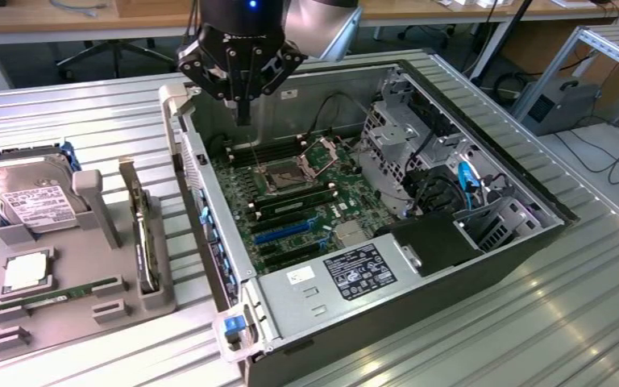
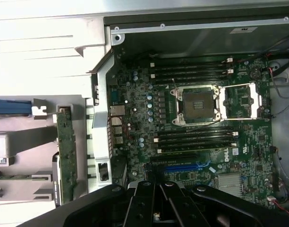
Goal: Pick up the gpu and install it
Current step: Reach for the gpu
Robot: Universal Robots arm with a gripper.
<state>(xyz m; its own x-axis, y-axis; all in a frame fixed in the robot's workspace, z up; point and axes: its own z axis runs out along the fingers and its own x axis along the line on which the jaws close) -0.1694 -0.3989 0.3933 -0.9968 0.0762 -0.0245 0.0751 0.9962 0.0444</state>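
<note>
Closed, seemingly empty gripper (image 1: 243,109) hovers over the open case (image 1: 450,306), gpu (image 1: 142,230) upright in the grey holder (image 1: 62,300)

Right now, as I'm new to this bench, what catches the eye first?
The open computer case, its motherboard and bare CPU socket exposed, lies in the middle. The shut gripper hangs above its far edge; the gpu stands edge-up in the grey holder at the exterior view's left.

We see cool, even light. The worktop (image 1: 567,322) glares pale, bleached near white in the wrist view. The case (image 1: 428,322) interior sits shaded; the claw (image 2: 156,204) is a dark silhouette.
</note>
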